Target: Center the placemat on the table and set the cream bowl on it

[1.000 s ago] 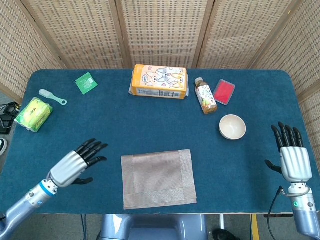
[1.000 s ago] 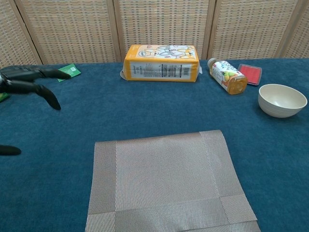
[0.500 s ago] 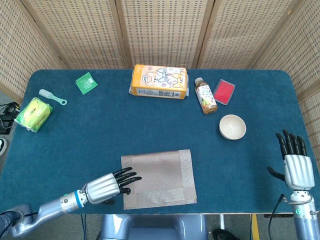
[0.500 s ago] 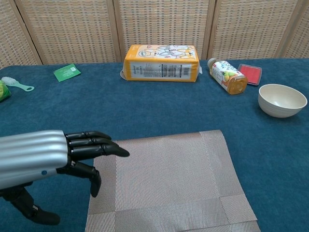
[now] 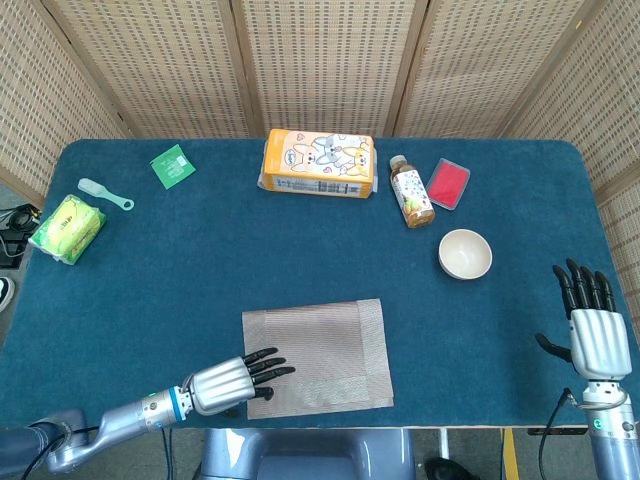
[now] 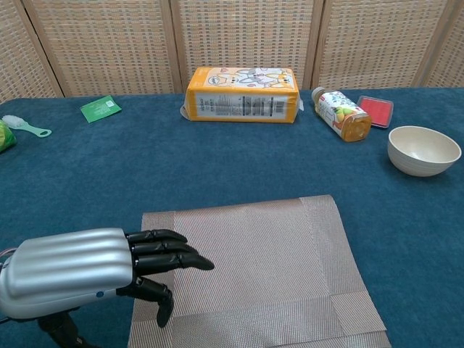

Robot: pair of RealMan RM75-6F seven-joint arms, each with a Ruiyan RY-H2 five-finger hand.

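**Left hand over placemat corner, bowl apart**

Your left hand lies flat with its fingers extended over the near-left corner of the placemat, grasping nothing. Whether the fingers press the weave cannot be told. The placemat lies flat at the near edge of the surface. The cream bowl stands upright beyond the placemat, to its right and well apart. Your right hand is released, fingers spread, far right of the placemat.
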